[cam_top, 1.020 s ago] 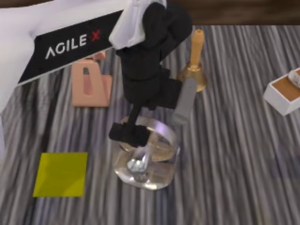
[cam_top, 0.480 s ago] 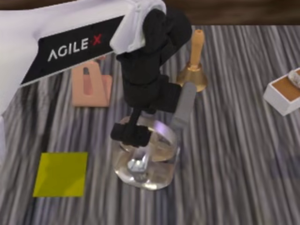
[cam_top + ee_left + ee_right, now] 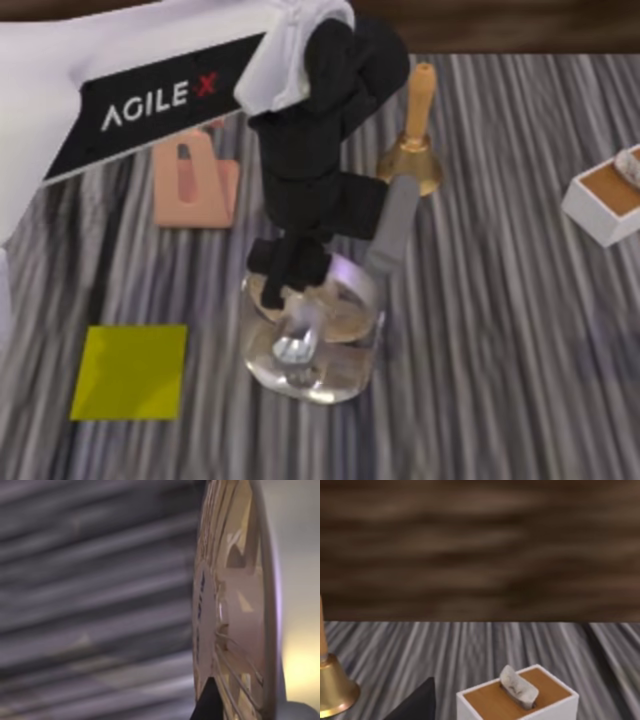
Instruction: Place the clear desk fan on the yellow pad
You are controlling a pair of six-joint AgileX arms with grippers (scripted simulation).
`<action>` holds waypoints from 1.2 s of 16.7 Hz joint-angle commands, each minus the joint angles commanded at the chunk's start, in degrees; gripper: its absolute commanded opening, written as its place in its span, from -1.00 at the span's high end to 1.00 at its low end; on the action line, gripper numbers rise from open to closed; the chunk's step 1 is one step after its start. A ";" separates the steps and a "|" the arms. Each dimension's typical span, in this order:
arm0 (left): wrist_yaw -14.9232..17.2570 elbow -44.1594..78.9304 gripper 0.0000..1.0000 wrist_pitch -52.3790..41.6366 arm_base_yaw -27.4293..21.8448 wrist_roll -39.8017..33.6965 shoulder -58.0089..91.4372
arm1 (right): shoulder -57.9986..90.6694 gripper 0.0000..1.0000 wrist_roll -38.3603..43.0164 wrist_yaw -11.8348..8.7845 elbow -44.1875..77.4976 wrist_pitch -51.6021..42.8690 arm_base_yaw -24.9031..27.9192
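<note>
The clear desk fan stands upright at the table's middle, a glassy ring with tan blades and a clear base. My left gripper reaches down from the upper left and is shut on the fan's top rim. In the left wrist view the fan's ring fills the side, with a black fingertip pressed against its face. The yellow pad lies flat at the front left, apart from the fan. My right gripper is out of the top view, parked near the white box.
A brass bell with a wooden handle stands just behind the fan on the right. A pink stand lies at the back left. The white box with a brown top sits at the right edge.
The left gripper's fingers have drawn together onto the fan's top rim; a second ago they stood wider apart over it. The fan has not moved.
</note>
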 joint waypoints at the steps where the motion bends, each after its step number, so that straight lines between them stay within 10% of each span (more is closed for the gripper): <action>1: 0.00 0.00 0.96 0.00 0.00 0.00 0.00 | 0.00 -1.00 0.00 0.00 0.00 0.00 0.00; 20: -0.02 11.23 1.00 -11.28 1.11 -0.01 -0.26 | 0.00 -1.00 0.00 0.00 0.00 0.00 0.00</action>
